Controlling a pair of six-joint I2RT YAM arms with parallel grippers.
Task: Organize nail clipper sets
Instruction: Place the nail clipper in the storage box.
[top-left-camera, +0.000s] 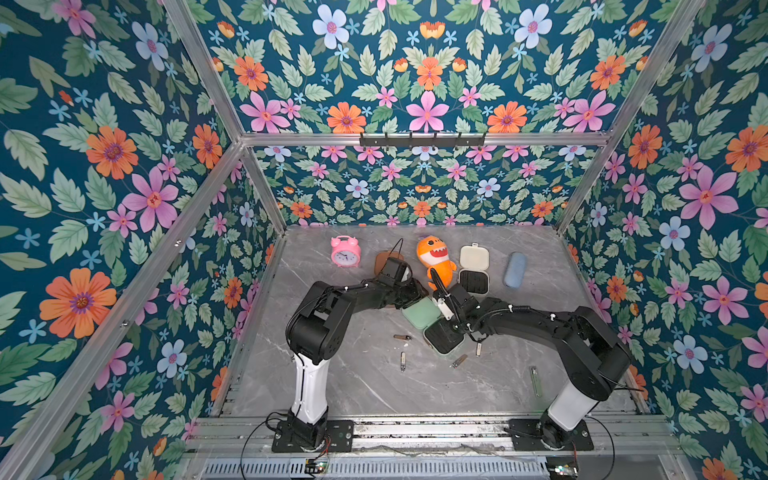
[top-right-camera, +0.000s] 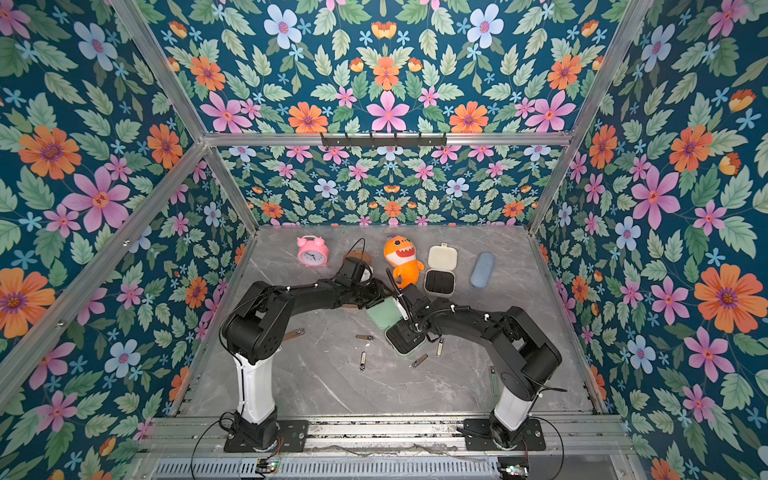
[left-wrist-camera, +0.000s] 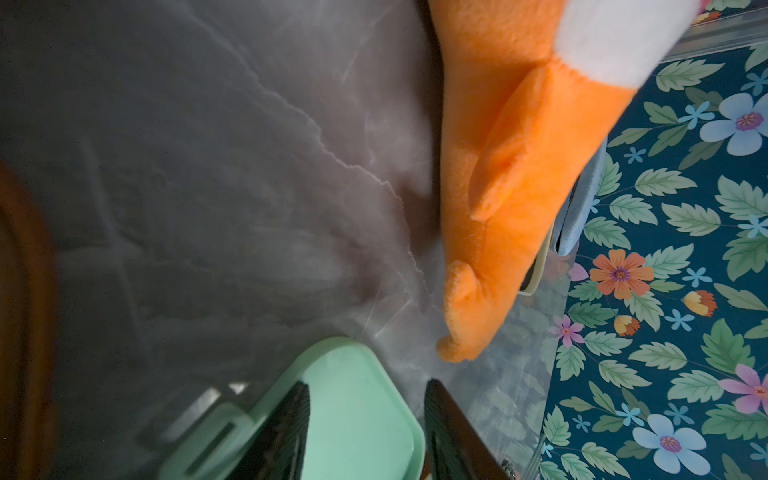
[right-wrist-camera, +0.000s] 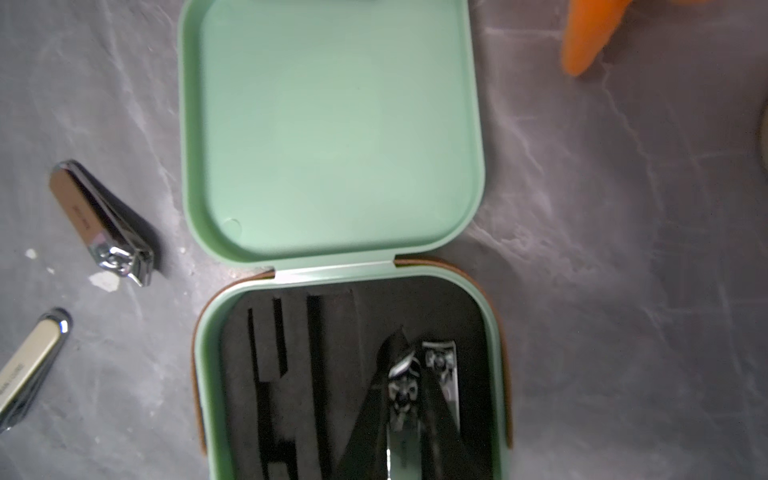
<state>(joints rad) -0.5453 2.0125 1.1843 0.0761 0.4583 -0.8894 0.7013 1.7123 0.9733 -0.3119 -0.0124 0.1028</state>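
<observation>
The mint green case lies open mid-table, its lid (top-left-camera: 419, 315) flat and its black insert (right-wrist-camera: 299, 374) facing up. A brown edge (right-wrist-camera: 195, 382) shows under its base. My left gripper (left-wrist-camera: 368, 419) is part open at a corner of that lid. My right gripper (right-wrist-camera: 411, 353) hangs over the insert, shut on a small metal clipper (right-wrist-camera: 401, 399). A second clipper (right-wrist-camera: 446, 365) lies in the insert beside it. The cream case (top-left-camera: 473, 270) lies open at the back. The brown case (top-right-camera: 357, 254) is mostly hidden behind the left arm. Several loose clippers (top-left-camera: 402, 360) lie near the front.
A pink alarm clock (top-left-camera: 345, 251), an orange shark plush (top-left-camera: 436, 262) and a blue-grey pouch (top-left-camera: 515, 270) stand along the back. The plush's tail (left-wrist-camera: 461, 332) lies close to the mint lid. A long thin clipper (top-left-camera: 535, 380) lies by the right arm.
</observation>
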